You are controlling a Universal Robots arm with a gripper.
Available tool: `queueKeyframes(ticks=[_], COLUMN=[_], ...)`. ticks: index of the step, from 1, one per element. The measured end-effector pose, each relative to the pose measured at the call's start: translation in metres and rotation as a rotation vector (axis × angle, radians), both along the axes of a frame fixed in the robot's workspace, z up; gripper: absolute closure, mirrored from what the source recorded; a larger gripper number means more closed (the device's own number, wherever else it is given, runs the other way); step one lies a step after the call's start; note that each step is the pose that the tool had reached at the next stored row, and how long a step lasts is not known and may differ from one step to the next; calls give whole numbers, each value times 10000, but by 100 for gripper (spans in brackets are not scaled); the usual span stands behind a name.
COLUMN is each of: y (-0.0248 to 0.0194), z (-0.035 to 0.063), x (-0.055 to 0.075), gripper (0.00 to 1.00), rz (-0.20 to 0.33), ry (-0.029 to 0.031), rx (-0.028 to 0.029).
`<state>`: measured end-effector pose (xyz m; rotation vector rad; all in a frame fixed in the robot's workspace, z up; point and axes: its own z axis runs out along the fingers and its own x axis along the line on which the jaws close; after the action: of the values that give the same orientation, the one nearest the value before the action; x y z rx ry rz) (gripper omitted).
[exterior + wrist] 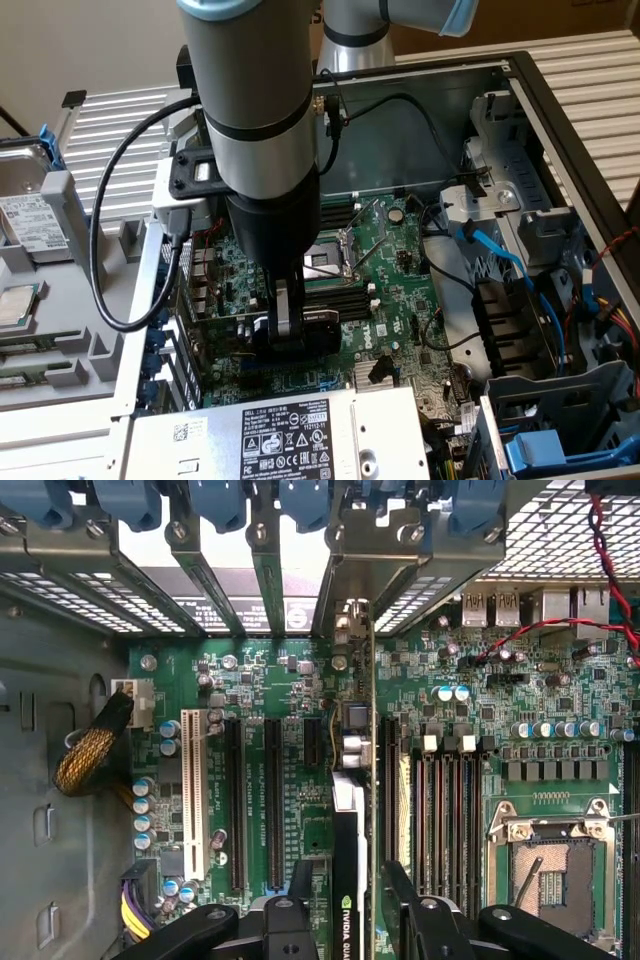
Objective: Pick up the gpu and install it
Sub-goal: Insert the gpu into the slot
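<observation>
The gpu (352,830) stands on edge in a black slot of the motherboard (300,690), its thin green board upright and its black cooler facing sideways. Its metal bracket reaches the case's rear slot openings. My gripper (348,868) is open and straddles the card, one finger (300,875) on the cooler side with a small gap, the other finger (398,880) close to the board side. In the exterior view the gripper (288,320) reaches straight down into the case, and the gpu (322,333) shows as a black block under it.
An open computer case surrounds the motherboard (390,250). The power supply (280,430) lies at the front, blue cables (520,270) and drive cages on the exterior view's right. Empty expansion slots (235,800), memory slots (445,810) and the CPU socket (545,865) flank the card. A hard drive (25,220) rests outside.
</observation>
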<state>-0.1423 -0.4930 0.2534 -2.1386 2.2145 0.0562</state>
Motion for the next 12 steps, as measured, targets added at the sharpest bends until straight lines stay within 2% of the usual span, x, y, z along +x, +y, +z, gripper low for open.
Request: queueKeyframes(ticks=[8, 12], y=[0, 0], z=[0, 31], x=[0, 0], gripper=[60, 60], rz=[0, 0], ry=[0, 0], rx=[-1, -2])
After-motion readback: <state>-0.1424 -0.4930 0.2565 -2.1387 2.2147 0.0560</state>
